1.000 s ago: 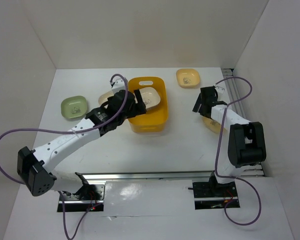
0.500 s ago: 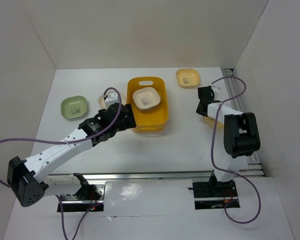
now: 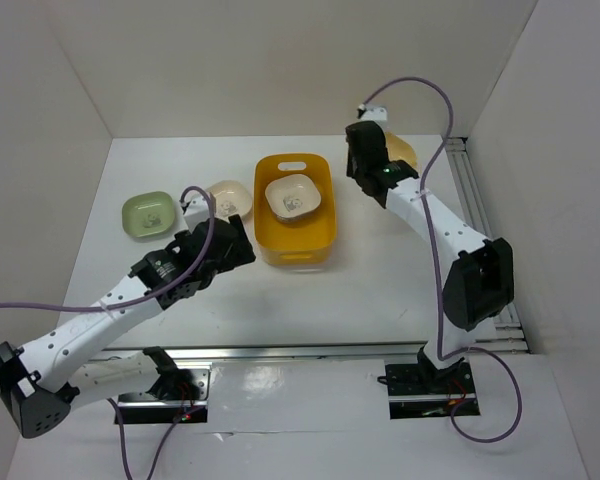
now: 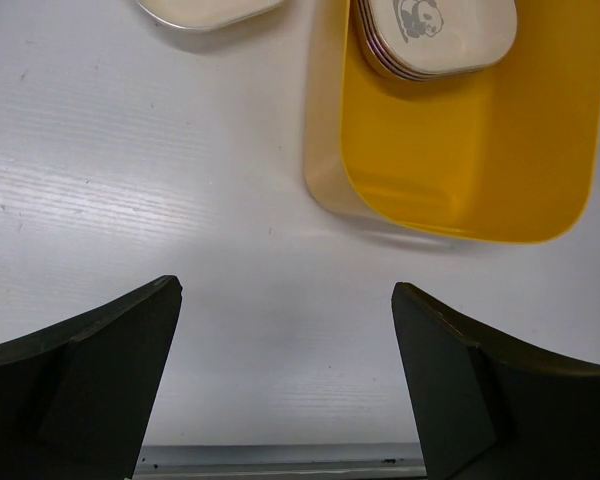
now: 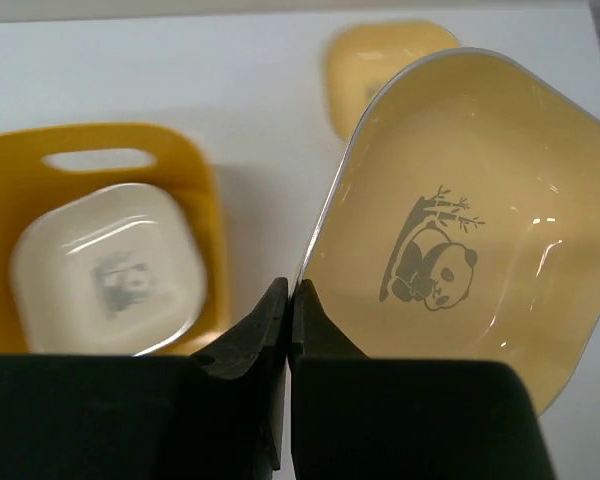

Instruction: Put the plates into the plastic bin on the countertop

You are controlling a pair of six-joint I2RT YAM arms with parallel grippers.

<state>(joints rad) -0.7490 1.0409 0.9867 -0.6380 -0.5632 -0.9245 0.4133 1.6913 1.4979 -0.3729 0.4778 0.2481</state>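
Yellow plate (image 5: 450, 230) is showing its panda (image 5: 428, 262) only in the right wrist view; right gripper (image 5: 290, 300) is pinching its rim, left gripper (image 4: 285, 290) is gaping wide.

Bin (image 3: 296, 246) holding stacked plates (image 3: 292, 196), yellow plate (image 5: 450, 150) tilted aloft, cream plate (image 3: 235, 196), green plate (image 3: 147, 215) outside

A plain white countertop (image 3: 360, 290) is boxed in by a white back wall (image 3: 280, 60), left wall (image 3: 30, 150) and right wall (image 3: 560, 150). A metal rail (image 3: 300, 350) runs along its near edge. Soft, even light casts only faint shadows.
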